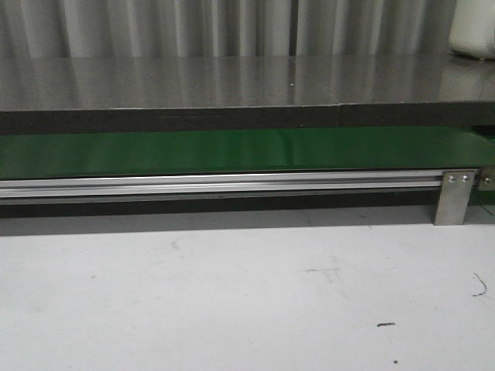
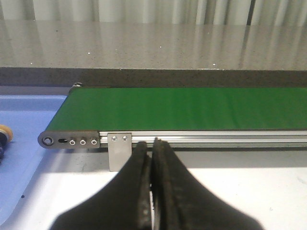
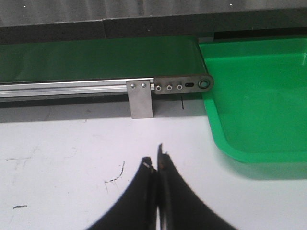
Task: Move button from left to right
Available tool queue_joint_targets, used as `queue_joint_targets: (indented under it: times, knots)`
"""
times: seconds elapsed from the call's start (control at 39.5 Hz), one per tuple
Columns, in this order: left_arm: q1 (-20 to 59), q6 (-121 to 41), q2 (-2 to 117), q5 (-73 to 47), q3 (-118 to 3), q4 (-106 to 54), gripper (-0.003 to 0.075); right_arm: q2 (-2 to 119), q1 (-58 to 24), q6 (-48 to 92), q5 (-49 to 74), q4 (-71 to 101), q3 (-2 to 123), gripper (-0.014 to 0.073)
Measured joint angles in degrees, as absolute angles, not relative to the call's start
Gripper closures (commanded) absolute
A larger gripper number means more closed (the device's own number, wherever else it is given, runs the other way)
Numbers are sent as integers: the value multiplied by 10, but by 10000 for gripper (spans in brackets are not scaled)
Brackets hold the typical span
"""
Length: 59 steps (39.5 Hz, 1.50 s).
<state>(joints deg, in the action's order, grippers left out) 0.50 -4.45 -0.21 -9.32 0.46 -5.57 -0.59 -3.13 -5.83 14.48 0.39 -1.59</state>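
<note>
At the very edge of the left wrist view an orange-yellow round cap on a dark body, the button (image 2: 4, 132), lies in a blue tray (image 2: 26, 120); most of it is cut off. My left gripper (image 2: 151, 144) is shut and empty over the white table, in front of the green belt (image 2: 192, 108) near its end roller, apart from the button. My right gripper (image 3: 157, 161) is shut and empty over the white table, in front of the belt's other end (image 3: 96, 60). Neither gripper shows in the front view.
A green tray (image 3: 259, 96) sits beside the belt's end in the right wrist view. The belt (image 1: 232, 152) runs on an aluminium rail (image 1: 216, 184) with metal brackets (image 1: 454, 197). A grey counter (image 1: 232, 81) lies behind it, with a white object (image 1: 473, 27) at its far right.
</note>
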Motion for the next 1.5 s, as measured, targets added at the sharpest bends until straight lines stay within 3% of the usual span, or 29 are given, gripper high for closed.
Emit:
queue_joint_targets:
  times: [1.01,1.24,1.5]
  knots:
    - [5,-44,-2,-74,5,-56,741,-6,-31,-58,139,4,-16,661]
    - [5,-44,-2,50,3,-56,741,-6,-31,-58,58,4,-15,661]
    - [5,-44,35,11,-140,-55,741,12,-31,-58,104,4,139,661]
